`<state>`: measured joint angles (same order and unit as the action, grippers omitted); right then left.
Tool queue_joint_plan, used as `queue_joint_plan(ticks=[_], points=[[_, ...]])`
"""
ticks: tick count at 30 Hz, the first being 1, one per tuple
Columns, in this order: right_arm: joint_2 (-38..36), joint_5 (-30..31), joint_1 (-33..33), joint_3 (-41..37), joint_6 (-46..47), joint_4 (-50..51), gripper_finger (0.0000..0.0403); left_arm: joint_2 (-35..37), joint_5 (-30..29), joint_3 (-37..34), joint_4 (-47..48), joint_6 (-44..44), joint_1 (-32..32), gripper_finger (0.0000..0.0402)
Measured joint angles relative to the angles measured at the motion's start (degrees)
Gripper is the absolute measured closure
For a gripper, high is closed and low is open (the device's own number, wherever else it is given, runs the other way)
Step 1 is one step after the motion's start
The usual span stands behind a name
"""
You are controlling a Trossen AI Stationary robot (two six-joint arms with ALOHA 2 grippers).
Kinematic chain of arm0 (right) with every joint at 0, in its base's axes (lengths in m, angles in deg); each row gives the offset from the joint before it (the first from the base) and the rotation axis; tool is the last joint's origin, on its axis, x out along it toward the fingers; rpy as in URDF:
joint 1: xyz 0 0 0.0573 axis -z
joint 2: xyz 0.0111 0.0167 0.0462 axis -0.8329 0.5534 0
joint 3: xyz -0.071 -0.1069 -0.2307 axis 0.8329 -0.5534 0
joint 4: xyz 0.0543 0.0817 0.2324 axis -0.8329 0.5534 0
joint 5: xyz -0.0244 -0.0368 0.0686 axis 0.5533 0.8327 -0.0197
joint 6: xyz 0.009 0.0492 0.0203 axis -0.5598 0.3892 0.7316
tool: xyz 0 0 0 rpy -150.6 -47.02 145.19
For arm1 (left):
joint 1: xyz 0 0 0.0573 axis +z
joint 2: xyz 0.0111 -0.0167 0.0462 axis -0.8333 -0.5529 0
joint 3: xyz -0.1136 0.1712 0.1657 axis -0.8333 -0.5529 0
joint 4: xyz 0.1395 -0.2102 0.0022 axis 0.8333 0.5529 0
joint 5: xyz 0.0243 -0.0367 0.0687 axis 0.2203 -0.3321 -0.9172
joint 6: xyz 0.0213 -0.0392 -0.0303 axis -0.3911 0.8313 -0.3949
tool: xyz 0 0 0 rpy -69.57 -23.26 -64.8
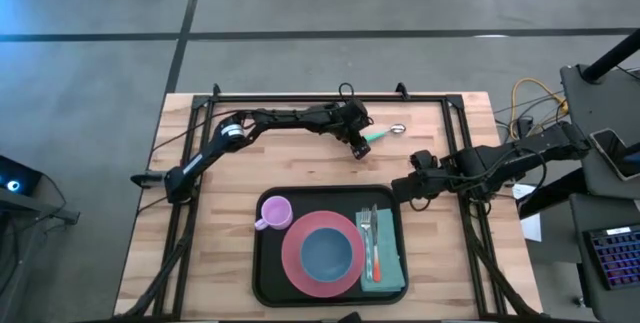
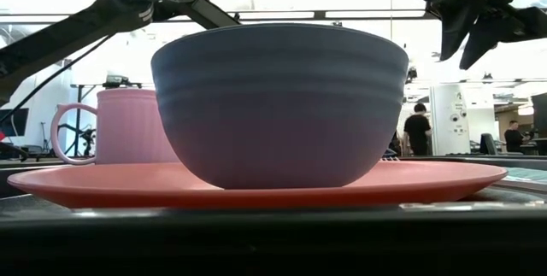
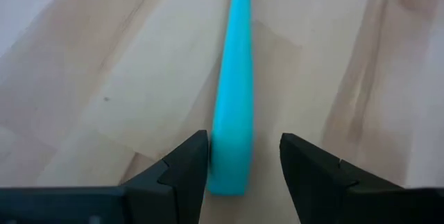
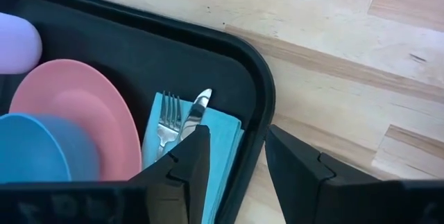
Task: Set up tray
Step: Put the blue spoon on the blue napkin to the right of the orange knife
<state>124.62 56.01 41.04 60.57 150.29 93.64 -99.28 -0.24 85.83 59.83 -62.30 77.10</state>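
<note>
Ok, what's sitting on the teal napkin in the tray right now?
On the teal napkin in the tray lie a fork and an orange-handled knife, side by side. Anything beneath the napkin is covered. The teal-handled spoon is on the table, between the left hand's fingers.

- The tray point(image 1: 265, 281) is black.
- The plate point(image 1: 292, 255) is pink.
- The bowl point(image 1: 327, 253) is blue.
- The mug point(image 1: 275, 212) is pale purple-pink, with fine upright ridges.
- The napkin point(image 1: 388, 275) is teal.
- The spoon point(image 1: 382, 133) has a turquoise handle and a silver head.
- The fork point(image 4: 164, 128) is silver.
- The bench point(image 1: 200, 213) is pale wood in planks.
</note>
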Motion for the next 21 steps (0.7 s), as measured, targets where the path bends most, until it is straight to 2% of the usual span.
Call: queue_joint_plan(ticks=[11,14,19,21], points=[[0.02,-0.19,0.0,0.02,0.94,-0.11,0.0279,-1.68,-6.02,-0.72,0.06,-8.12,-2.22,0.0245],[0.02,-0.16,0.0,0.02,0.73,-0.06,0.028,-1.75,-6.73,-0.76,0.25,-10.38,-2.32,0.0269],[0.02,-0.04,0.0,0.02,0.13,0.02,0.0278,-1.84,-8.04,-0.79,0.71,-12.9,-2.29,0.0338],[0.02,-0.01,0.0,0.02,0.03,0.11,0.0279,-1.84,-8.0,-0.81,0.72,-13.33,-2.29,0.034]])
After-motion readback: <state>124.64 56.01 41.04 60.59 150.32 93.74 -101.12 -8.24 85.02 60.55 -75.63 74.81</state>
